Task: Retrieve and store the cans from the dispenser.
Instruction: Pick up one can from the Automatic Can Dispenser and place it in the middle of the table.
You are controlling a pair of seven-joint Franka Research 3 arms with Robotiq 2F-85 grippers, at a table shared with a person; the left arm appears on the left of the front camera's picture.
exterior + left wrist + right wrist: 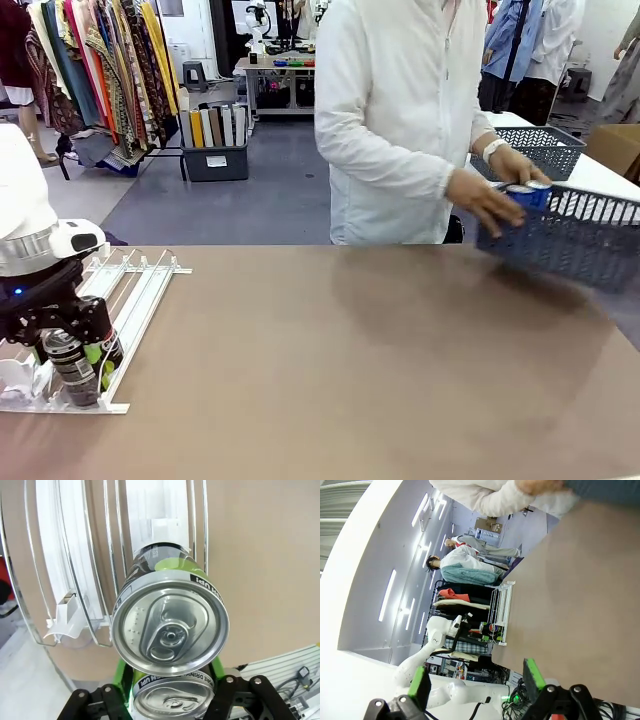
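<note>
Brown surface (350, 350), front: dispenser (135, 285) at 8 o'clock, left arm (40, 250) over its near end, dark can (68, 368) under it. Person's hands hold basket with blue cans inside, 2 o'clock. Left wrist: left fingers (120, 677) flank the dark can's sides, can't tell if clamped. Right wrist: right fingers (420, 682) wide, nothing between.
</note>
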